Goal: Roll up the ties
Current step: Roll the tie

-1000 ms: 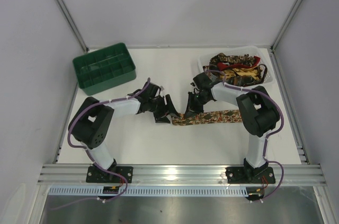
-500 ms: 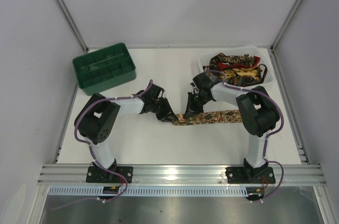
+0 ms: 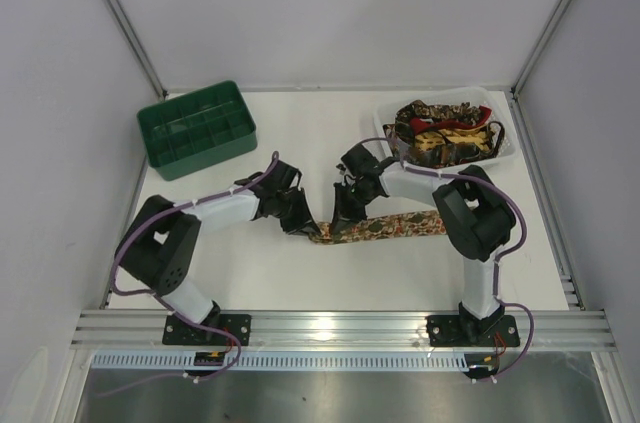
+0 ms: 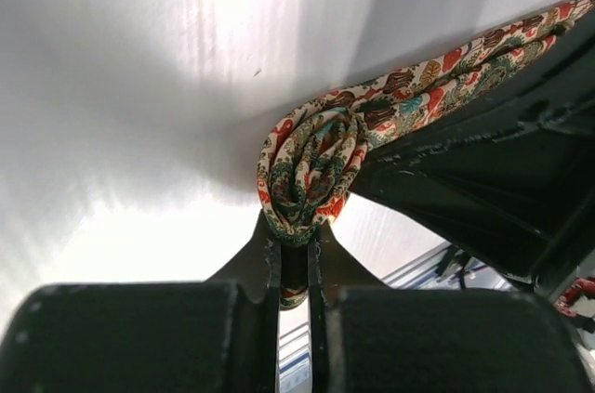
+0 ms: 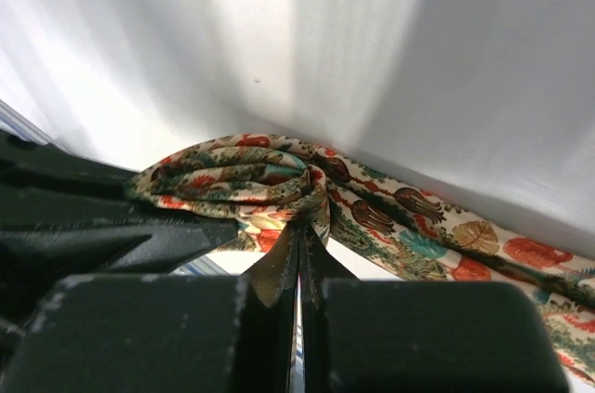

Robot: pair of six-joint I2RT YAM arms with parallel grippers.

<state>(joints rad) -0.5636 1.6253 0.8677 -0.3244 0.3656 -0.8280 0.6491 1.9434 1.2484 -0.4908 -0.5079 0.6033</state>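
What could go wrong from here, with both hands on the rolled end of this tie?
1. The left hand and right hand both pinch only the edge of the small coil; releasing either may let it spring open.
2. The hands sit nearly touching, so further turning risks a collision.
3. The flat tail runs toward the right arm and could drag or skew the roll.

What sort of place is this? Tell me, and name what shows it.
Likely a robot lab test cell: bare white panel walls, two arms bolted to an aluminium rail, and a staged table with a green crate and a tray of ties.
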